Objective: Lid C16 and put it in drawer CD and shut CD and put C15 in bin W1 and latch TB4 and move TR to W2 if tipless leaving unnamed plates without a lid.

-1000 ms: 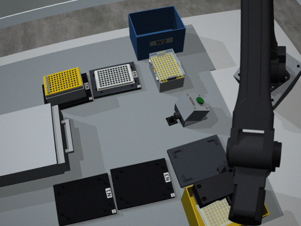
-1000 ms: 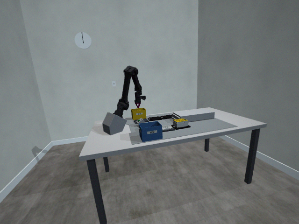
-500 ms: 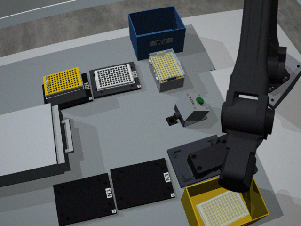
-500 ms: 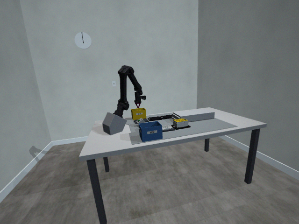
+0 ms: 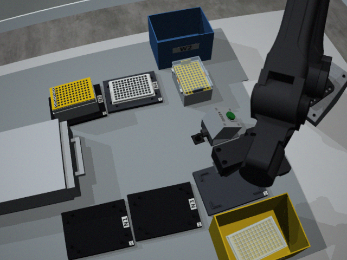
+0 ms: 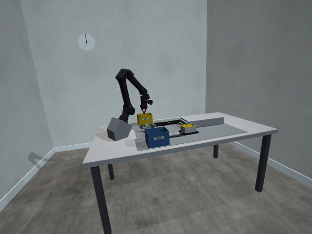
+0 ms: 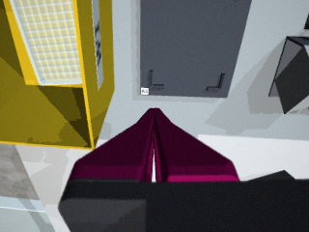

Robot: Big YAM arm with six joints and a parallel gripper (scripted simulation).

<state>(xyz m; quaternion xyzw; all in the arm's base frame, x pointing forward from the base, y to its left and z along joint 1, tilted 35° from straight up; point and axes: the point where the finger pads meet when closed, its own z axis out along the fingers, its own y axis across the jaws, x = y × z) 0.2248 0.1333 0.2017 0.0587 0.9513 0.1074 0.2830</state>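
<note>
My gripper (image 7: 154,116) is shut and empty, its magenta fingers pressed together above the bench between the yellow bin W1 (image 7: 48,72) and the lid park LP (image 7: 190,45). In the exterior view my gripper (image 6: 144,109) hangs above W1 (image 6: 144,118). The clear plate (image 5: 256,240) lies flat in W1 (image 5: 259,228). Nests N1 (image 5: 96,228) and N3 (image 5: 164,211) are bare, and so is LP (image 5: 226,191). The black plate and its lid are not in view. Tip box TB4 (image 5: 192,79) stands with its clear lid over a yellow insert. The green key DONE (image 5: 230,115) sits on its grey box.
The cooler CD (image 5: 30,159) stands at the left with its drawer front (image 5: 78,155) close against the housing. Tip rack TR (image 5: 74,95) sits in N2 with pale tips along its left edge. A white-gridded plate (image 5: 131,88) sits beside it. The blue bin W2 (image 5: 180,36) is at the back.
</note>
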